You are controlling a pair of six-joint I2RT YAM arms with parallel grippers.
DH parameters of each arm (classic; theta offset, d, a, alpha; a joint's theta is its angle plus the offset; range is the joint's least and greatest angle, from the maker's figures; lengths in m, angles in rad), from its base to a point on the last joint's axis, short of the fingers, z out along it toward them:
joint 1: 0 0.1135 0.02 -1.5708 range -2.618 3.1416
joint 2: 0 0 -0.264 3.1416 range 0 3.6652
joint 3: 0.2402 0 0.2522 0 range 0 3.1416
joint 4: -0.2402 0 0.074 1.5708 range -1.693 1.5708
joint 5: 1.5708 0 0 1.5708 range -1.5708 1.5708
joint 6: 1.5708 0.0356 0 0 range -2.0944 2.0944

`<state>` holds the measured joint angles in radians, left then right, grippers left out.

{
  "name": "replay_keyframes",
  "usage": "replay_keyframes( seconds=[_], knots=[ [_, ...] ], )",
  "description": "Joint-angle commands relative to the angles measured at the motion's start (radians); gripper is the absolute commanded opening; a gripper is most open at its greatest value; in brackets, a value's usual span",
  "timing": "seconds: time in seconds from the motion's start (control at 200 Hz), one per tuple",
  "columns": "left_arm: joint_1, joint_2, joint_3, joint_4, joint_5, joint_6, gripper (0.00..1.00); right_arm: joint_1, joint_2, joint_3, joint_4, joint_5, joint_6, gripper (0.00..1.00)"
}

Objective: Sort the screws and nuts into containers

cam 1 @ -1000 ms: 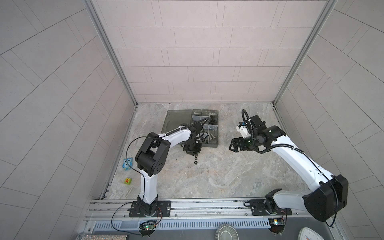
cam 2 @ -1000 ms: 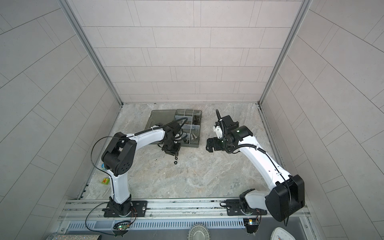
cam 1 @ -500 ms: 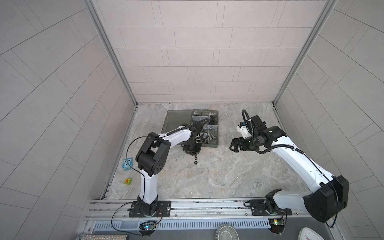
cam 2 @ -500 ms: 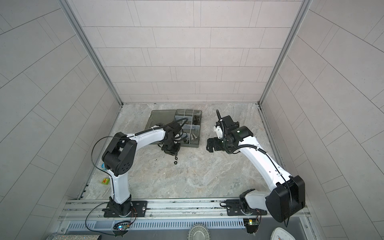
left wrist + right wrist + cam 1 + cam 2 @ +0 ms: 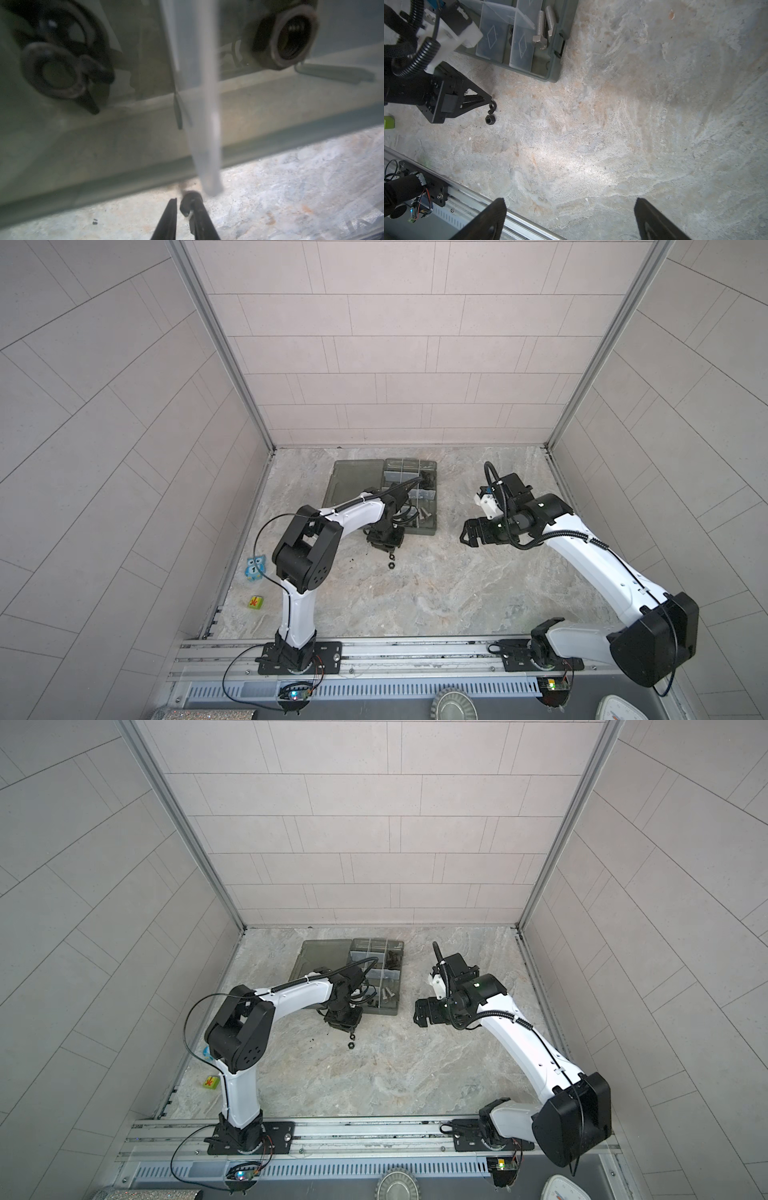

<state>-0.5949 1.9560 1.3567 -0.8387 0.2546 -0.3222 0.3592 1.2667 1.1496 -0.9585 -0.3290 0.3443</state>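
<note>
My left gripper [image 5: 388,549] [image 5: 351,1029] points down at the table just in front of the organizer box [image 5: 419,531] [image 5: 382,1011]. Its jaws [image 5: 185,202] stand narrowly open. A black nut [image 5: 188,202] [image 5: 492,106] stands on edge between them against one finger, with a slim gap to the other. A second nut [image 5: 391,566] [image 5: 490,120] lies flat just beyond the tips. Two silver screws [image 5: 424,514] [image 5: 542,22] lie in a front container. More nuts [image 5: 284,35] show through the box wall. My right gripper [image 5: 465,533] [image 5: 569,204] hovers open and empty to the right of the box.
The box's flat lid [image 5: 357,481] lies open to the left of the compartments. An owl toy [image 5: 253,570] and a green cube [image 5: 256,602] sit near the left wall. The metal rail [image 5: 415,651] runs along the table's front edge.
The left jaws have narrowed around the nut at their tips. Neither arm has visibly moved, and the right gripper stays wide open.
</note>
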Motion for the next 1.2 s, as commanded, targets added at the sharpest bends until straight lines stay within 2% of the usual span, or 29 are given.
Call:
replay_keyframes(
  seconds=[0.0,1.196],
  knots=[
    [-0.017,0.017,0.004,-0.045,0.010,-0.009,0.19,0.000,-0.029,-0.008,-0.028,0.019,-0.006,0.98],
    [-0.018,-0.009,-0.079,-0.004,0.006,0.015,0.16,0.000,-0.076,-0.038,-0.037,0.023,0.026,0.98]
  ],
)
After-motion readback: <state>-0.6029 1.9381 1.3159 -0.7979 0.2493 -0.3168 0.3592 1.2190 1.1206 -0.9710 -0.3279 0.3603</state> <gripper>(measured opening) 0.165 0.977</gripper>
